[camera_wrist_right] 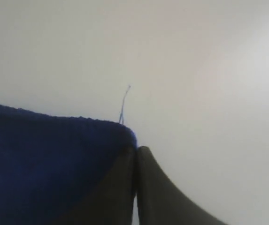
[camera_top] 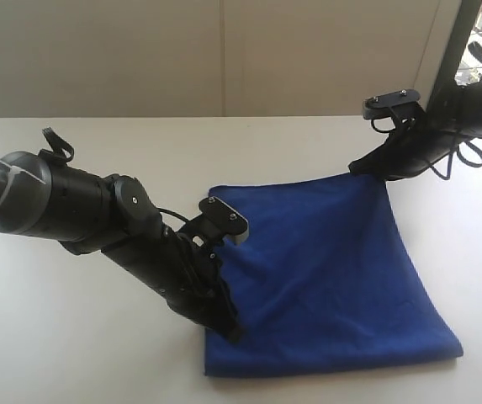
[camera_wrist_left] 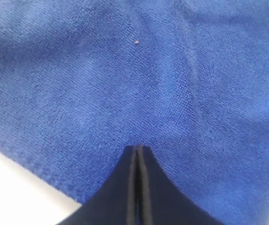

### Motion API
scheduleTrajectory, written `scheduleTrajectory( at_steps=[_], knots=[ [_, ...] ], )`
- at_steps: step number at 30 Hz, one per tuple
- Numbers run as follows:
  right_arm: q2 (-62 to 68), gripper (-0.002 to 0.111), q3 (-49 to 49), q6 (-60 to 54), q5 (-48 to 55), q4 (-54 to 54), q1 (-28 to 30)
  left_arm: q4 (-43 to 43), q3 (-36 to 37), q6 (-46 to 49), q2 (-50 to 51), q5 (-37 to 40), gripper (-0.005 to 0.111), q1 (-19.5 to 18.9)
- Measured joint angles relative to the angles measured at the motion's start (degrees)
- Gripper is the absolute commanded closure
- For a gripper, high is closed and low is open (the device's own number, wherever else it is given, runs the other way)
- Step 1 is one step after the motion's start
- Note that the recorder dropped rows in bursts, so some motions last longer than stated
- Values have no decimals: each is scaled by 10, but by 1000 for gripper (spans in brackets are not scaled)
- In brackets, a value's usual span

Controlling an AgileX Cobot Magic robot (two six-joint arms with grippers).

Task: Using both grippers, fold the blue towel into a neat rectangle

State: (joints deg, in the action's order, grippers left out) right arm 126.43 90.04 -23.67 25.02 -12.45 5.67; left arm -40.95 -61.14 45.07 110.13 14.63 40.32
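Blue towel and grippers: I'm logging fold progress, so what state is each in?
Blue towel: spread on the table, slightly rumpled.
Left gripper: shut, tips on the towel near its edge.
Right gripper: shut on the towel's corner.

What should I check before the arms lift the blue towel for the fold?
1. Left end effector shut: ok.
2. Left one gripping the blue towel: cannot tell; its tips rest on the cloth, inside the hem.
3. Right end effector shut: ok.
4. Right one at a towel corner: ok.
5. That corner actually pinched: cannot tell.
6. Towel lying flat: not ok, creases show.
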Motion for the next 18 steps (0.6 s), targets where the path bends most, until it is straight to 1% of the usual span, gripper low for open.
scheduleTrajectory(
  at_steps=[1,3,5,6,7,8,13,18],
  knots=[
    [0,105,0,3,-7,0,0,0,0,0,0,0,107,0],
    [0,90,0,6,-14,1,0,0,0,0,0,1,107,0],
    [0,62,0,6,-18,1,0,0,0,0,0,1,107,0],
    [0,53,0,7,-19,3,0,0,0,0,0,1,107,0],
    [0,50,0,7,-20,3,0,0,0,0,0,1,107,0],
    [0,49,0,7,-20,3,0,0,0,0,0,1,107,0],
    [-9,51,0,7,-21,6,0,0,0,0,0,1,107,0],
    [-49,51,0,7,-14,6,0,0,0,-2,0,1,107,-2]
  ],
)
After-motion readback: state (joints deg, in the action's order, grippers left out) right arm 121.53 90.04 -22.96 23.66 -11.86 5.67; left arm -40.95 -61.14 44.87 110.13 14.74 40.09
